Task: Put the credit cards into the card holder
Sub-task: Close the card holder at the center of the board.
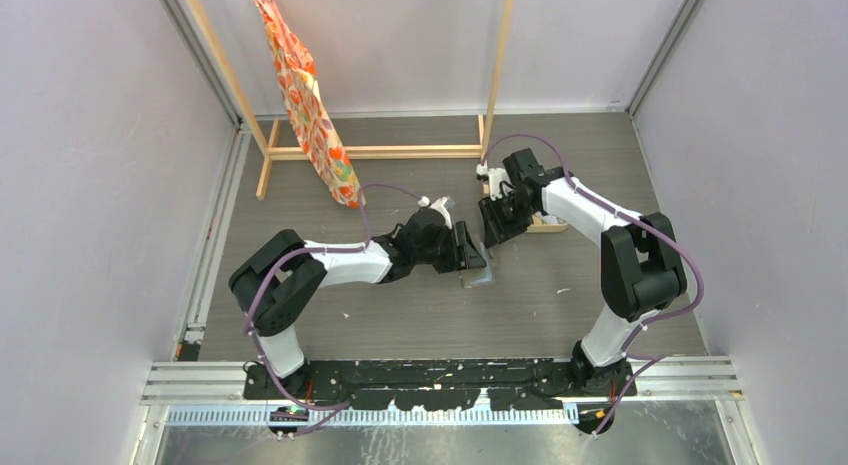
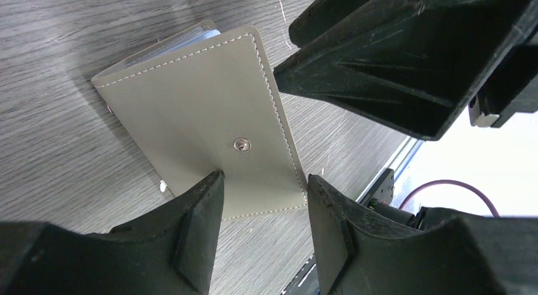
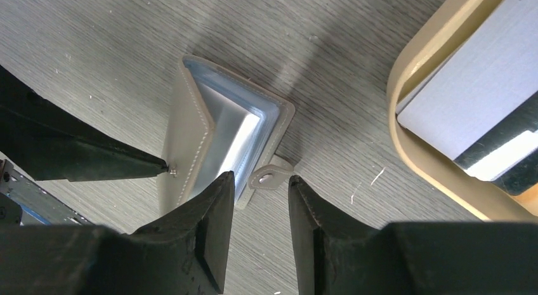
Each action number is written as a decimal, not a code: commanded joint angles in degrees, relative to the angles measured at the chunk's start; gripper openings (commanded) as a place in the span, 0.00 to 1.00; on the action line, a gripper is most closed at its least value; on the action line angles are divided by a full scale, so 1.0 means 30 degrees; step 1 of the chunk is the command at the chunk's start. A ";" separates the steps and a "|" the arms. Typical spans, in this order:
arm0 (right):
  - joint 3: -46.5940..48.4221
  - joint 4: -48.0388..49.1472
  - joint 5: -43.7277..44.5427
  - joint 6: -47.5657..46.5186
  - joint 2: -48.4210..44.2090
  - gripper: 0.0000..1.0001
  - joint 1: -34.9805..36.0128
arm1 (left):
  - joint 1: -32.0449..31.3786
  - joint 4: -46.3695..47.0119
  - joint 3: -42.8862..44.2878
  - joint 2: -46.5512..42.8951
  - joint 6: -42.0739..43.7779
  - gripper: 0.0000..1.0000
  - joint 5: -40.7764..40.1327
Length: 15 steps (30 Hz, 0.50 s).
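The grey card holder point(image 2: 190, 98) lies on the wooden table, half open, with its silvery-blue inside point(image 3: 231, 133) showing. My left gripper point(image 2: 263, 190) is open over its cover, and one fingertip point(image 2: 212, 181) touches the cover beside the round stud point(image 2: 241, 144). My right gripper point(image 3: 260, 181) is open at the holder's other side, its tips flanking the small clasp tab point(image 3: 266, 177). The credit cards point(image 3: 469, 85) lie in the beige tray point(image 3: 406, 136); the top one is pale with a dark stripe and an orange edge shows beneath. In the top view both grippers point(image 1: 468, 253) point(image 1: 492, 230) meet over the holder point(image 1: 478, 275).
The oval beige tray point(image 1: 552, 225) sits just right of the holder, behind the right gripper. A wooden rack point(image 1: 380, 152) with an orange patterned cloth point(image 1: 305, 105) stands at the back left. Grey walls close in both sides, and a metal rail point(image 1: 440, 380) runs along the near edge.
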 commanded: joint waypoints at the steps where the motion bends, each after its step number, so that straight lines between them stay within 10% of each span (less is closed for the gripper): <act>1: 0.0099 0.0251 0.0488 0.0214 0.0187 0.42 0.0621 | 0.0089 0.0908 0.0638 0.0194 -0.0030 0.53 0.0175; 15: -0.0005 -0.0360 0.2568 -0.0281 0.0175 0.24 0.1140 | 0.0113 0.0824 0.0586 0.0053 -0.0001 0.53 -0.0044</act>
